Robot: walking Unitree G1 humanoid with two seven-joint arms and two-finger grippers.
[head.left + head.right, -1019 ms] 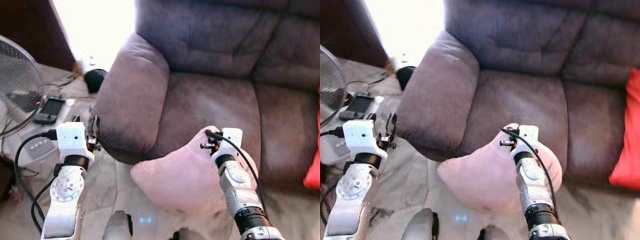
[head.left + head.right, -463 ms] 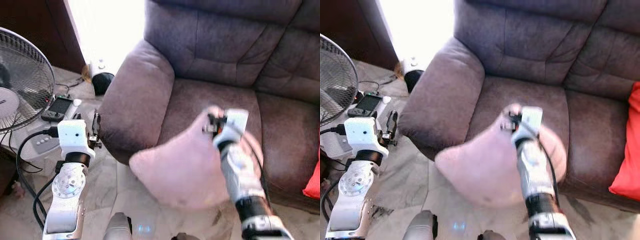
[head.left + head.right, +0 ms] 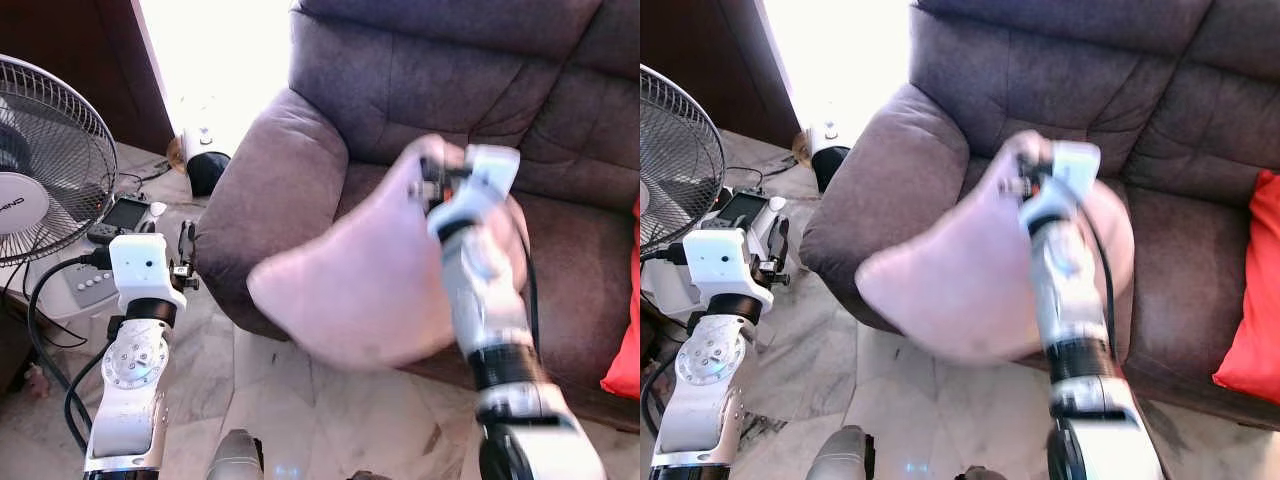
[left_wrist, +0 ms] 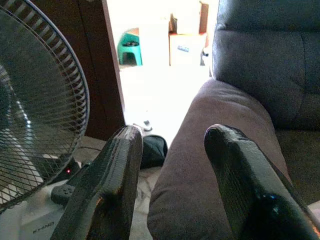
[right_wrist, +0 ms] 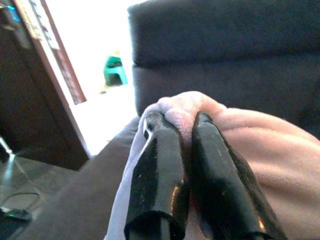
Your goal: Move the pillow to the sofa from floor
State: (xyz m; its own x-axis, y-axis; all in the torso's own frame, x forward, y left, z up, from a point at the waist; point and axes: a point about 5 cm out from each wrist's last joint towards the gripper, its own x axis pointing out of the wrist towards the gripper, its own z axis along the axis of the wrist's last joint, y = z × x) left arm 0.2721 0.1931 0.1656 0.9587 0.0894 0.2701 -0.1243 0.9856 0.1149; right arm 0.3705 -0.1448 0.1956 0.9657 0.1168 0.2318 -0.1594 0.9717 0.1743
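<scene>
A soft pink pillow [image 3: 370, 280] hangs in the air in front of the purple-grey sofa [image 3: 470, 90], over the front edge of its seat. My right gripper [image 5: 181, 122] is shut on a fold at the pillow's top edge, and the right arm [image 3: 485, 300] crosses in front of the pillow. My left gripper [image 4: 172, 142] is open and holds nothing; it is raised to the left, beside the sofa's armrest [image 3: 275, 190].
A standing fan [image 3: 45, 160] is at the far left, with a remote and cables [image 3: 120, 215] on a low white unit below it. A red cushion [image 3: 1250, 300] lies at the sofa's right end. Marble floor [image 3: 300, 400] lies before the sofa. A bright doorway [image 3: 210, 50] is behind.
My right gripper has lifted the pillow from about the seat's front edge to above seat height, toward the sofa's backrest. The view has shifted a little, and the left arm stays where it was.
</scene>
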